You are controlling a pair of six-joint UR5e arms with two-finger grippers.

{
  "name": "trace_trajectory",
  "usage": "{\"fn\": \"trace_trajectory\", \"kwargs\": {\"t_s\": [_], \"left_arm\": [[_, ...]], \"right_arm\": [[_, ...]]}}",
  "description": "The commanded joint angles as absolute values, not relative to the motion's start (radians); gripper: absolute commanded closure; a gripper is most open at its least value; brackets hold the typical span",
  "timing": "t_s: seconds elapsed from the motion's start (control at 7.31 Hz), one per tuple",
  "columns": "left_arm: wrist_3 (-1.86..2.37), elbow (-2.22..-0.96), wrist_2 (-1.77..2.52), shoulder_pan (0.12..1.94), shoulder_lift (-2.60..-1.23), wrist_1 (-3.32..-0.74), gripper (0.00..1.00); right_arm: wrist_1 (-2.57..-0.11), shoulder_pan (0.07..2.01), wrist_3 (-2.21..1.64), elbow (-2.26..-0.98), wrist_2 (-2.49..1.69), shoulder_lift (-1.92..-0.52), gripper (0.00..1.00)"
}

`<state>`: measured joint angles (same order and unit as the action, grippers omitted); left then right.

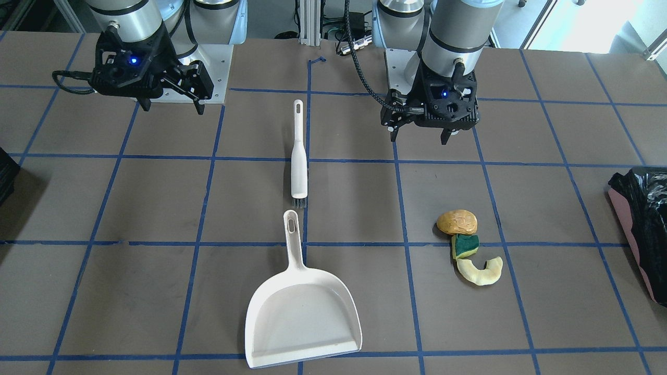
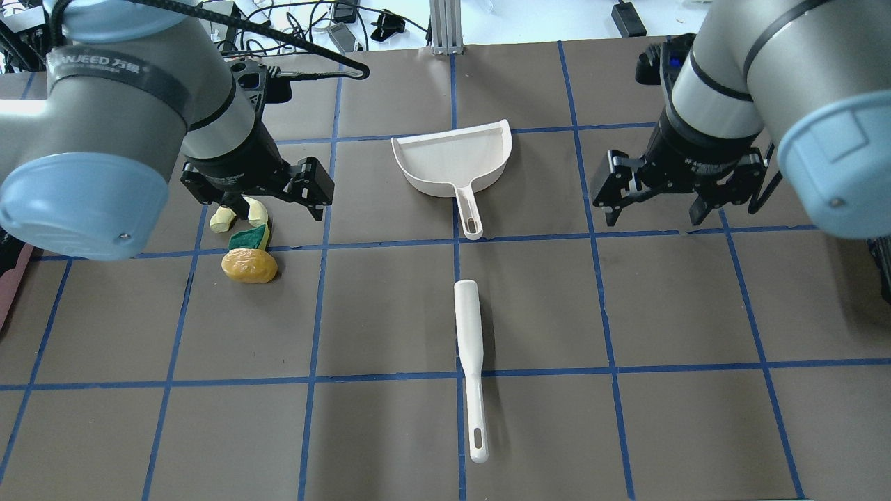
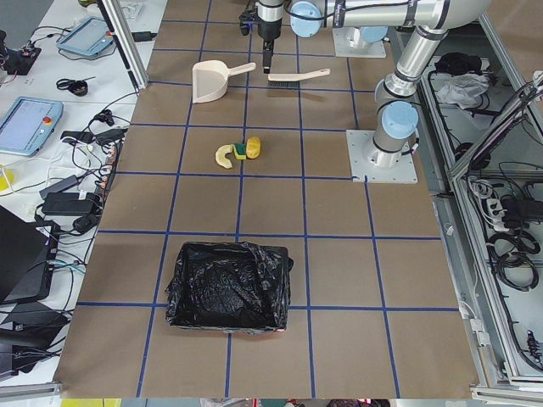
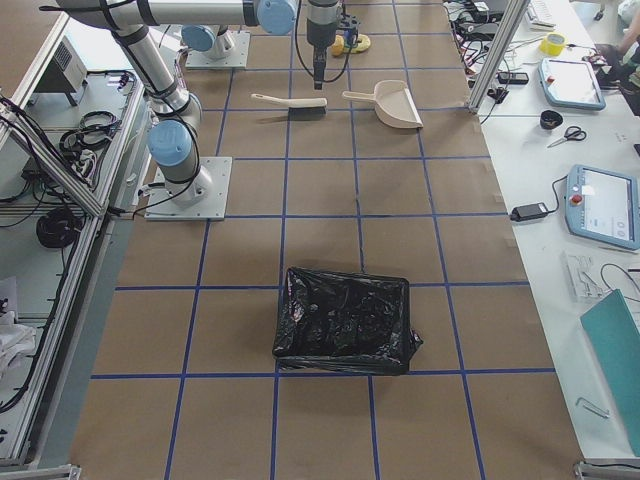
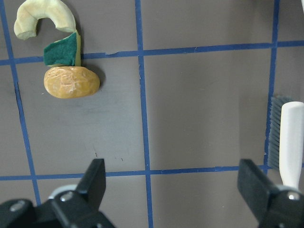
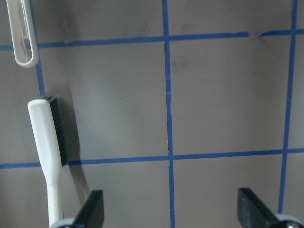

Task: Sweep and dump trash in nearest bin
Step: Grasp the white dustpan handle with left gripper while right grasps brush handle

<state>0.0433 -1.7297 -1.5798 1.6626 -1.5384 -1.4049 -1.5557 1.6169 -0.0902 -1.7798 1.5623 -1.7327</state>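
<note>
Fingers point(image 5: 95, 178) apart; left arm point(image 2: 104, 132) lettered "…JEED"

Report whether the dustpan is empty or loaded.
Empty. The dustpan shows a bare white floor, and the three trash pieces lie together on the table, well apart from it.

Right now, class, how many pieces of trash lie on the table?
3, in a close row near the left gripper: the tan-orange lump closest to it, the sponge chunk in the middle, the pale crescent farthest. None looks hidden.
</note>
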Motion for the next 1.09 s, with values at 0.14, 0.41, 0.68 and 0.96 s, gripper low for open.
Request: {"fn": "trace_trajectory", "kwargs": {"t_s": [0.14, 0.41, 0.68, 0.96], "left_arm": [[0.058, -1.577, -1.577, 1.663, -1.699, -1.404, 0.00], [0.102, -1.501, -1.565, 1.672, -1.802, -1.393, 0.00], [0.155, -1.454, -1.565, 1.725, -1.896, -1.297, 0.00], [0.263, -1.381, -1.514, 1.778, -2.012, -1.249, 0.00]], "right_arm": [[-1.691, 1.737, -0.183, -2.084, 1.491, -1.853, 0.01], [-1.839, 1.913, -0.366, -2.137, 1.491, -1.800, 0.01], [-1.990, 2.061, -0.486, -2.131, 1.503, -1.677, 0.00], [-2.003, 2.094, -0.511, -2.141, 1.490, -1.617, 0.01]]}}
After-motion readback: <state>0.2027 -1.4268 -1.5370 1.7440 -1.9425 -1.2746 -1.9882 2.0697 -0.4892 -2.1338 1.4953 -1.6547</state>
